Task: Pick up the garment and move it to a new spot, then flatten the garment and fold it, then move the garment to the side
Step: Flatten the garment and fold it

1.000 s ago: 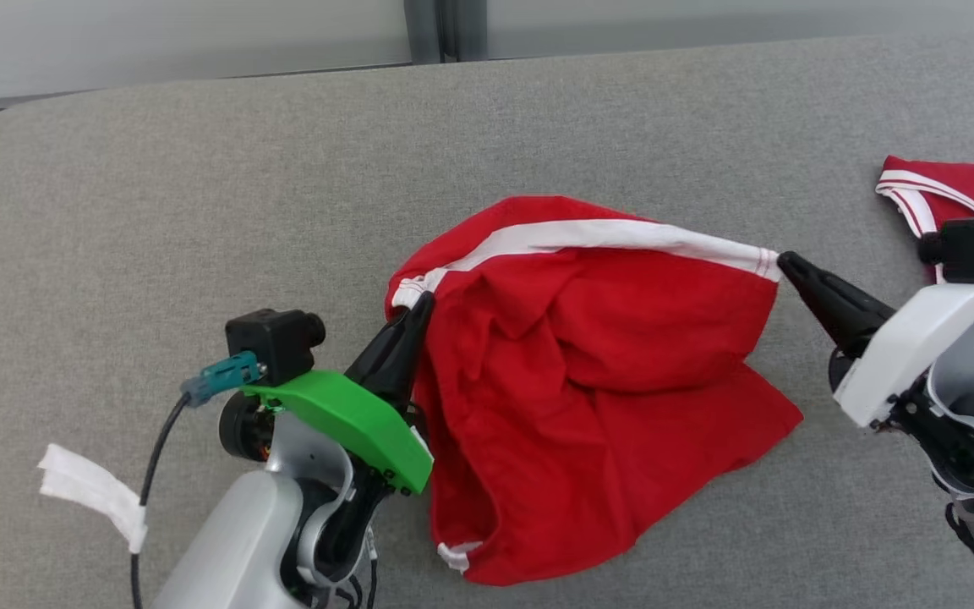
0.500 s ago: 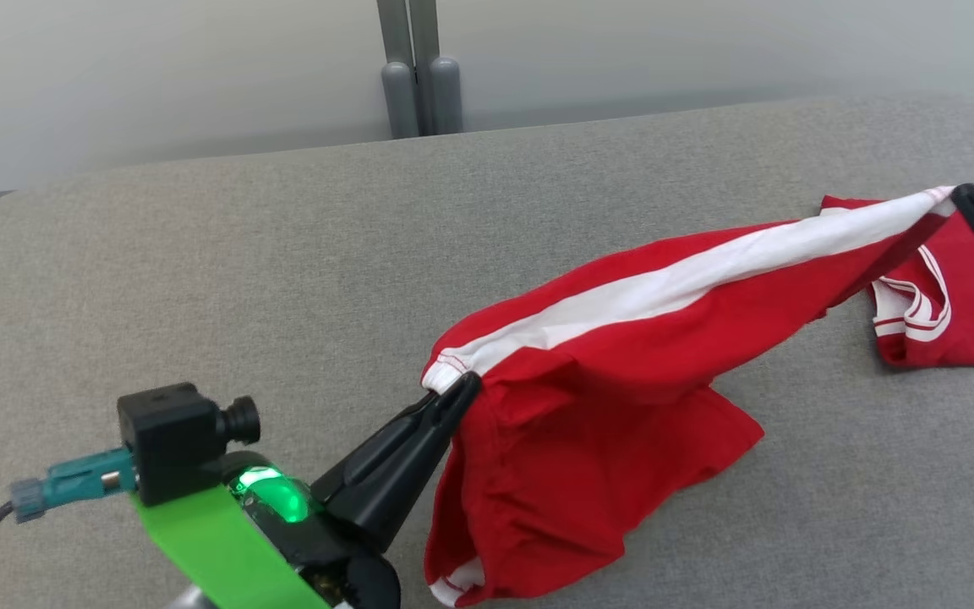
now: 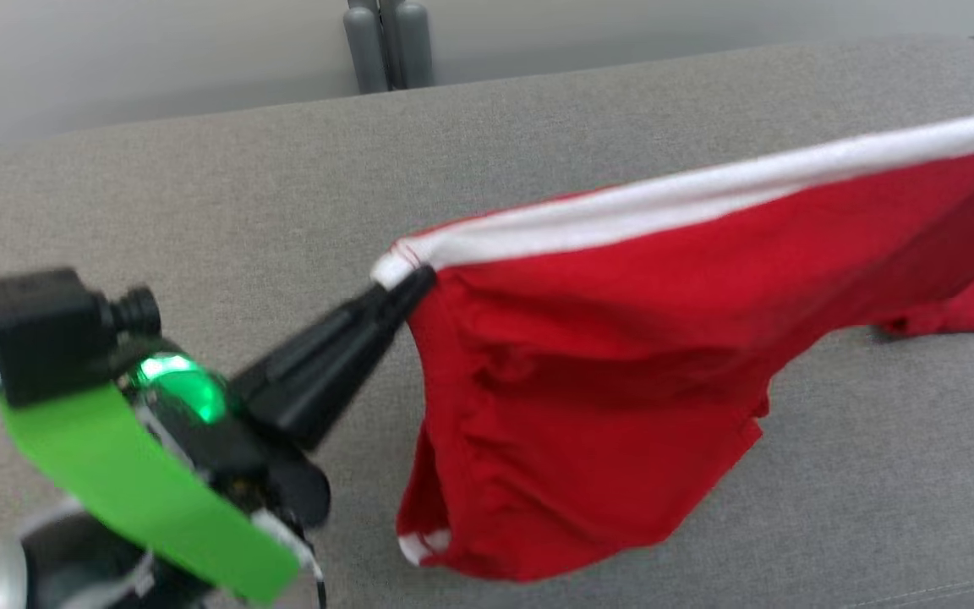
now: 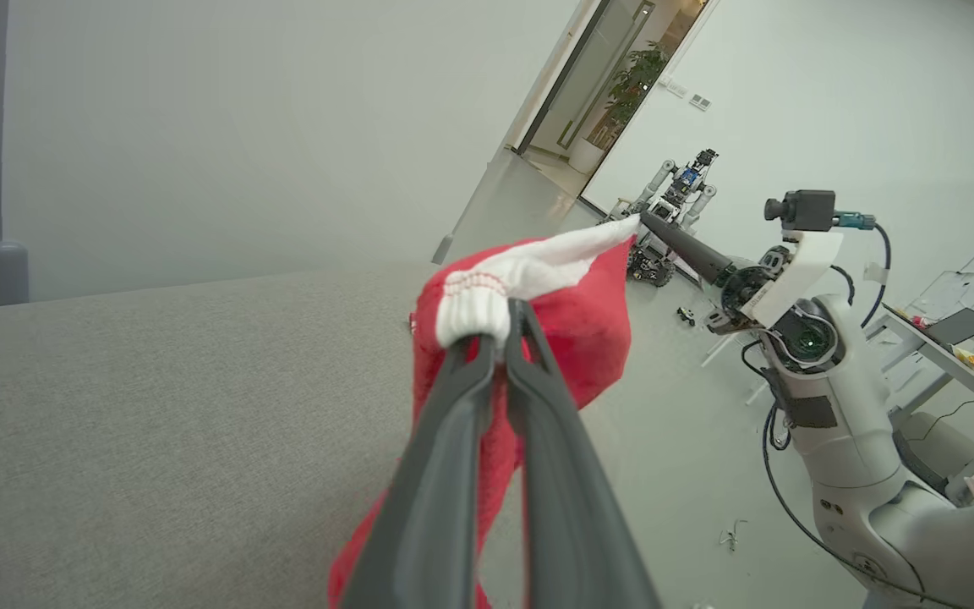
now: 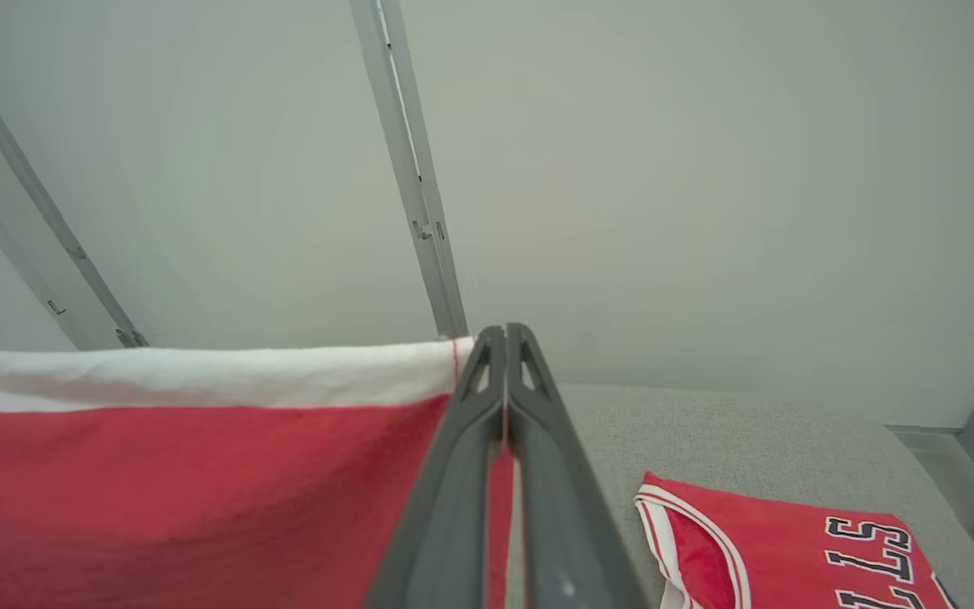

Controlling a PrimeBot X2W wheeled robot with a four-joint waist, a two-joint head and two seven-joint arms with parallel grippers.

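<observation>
Head view: left gripper (image 3: 415, 283) fingers pinched tight on the waist end of the white side stripe of the red fabric shorts (image 3: 622, 355); stripe stretched taut, running up and off the right edge; red body hangs below it over the grey upholstered cushion (image 3: 199, 194); can't tell if the lower hem touches the cushion; picture blurred.

Left wrist view: both fingers clamped on the bunched white stripe corner, red cloth draped down beside them; right gripper (image 4: 646, 220) grips the far end of the stripe, held clear of the cushion.

Right wrist view: fingers pressed together on the stripe's end seam; shorts spread to the left; red jersey with white trim and dark lettering (image 5: 791, 550) lies flat on the cushion below right.
</observation>
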